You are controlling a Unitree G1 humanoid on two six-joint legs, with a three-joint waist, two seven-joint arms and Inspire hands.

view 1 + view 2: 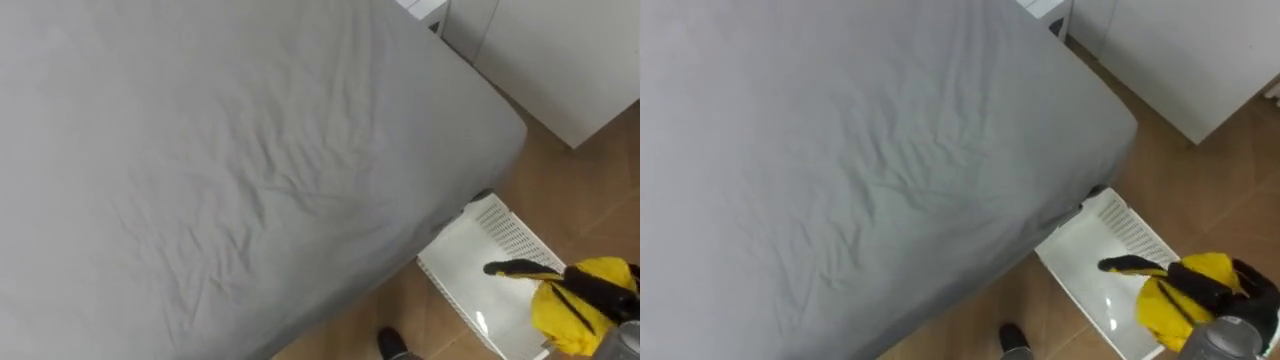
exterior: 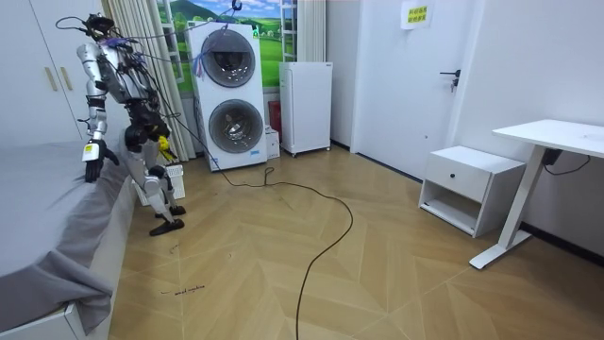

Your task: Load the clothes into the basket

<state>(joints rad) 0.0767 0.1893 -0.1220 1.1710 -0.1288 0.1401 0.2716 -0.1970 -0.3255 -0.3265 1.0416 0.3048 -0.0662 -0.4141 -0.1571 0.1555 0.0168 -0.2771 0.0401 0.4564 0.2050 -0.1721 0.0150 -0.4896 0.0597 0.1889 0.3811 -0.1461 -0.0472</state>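
Yellow garment is the one to follow, low at the far right, so sweep across to it. On the left, the grey bed with its rumpled sheet. In the room view the robot stands by the bed's side, its left hand hanging over the mattress edge; whether those fingers are loose or curled, I cannot tell. Next comes the bed's corner, with wooden floor beyond it, and the white basket lying on the floor just beside the bed. Then the right hand, dark fingers opening round the bunched yellow cloth. The garment hangs in that hand over the basket's right end; whether it touches the basket is unclear.
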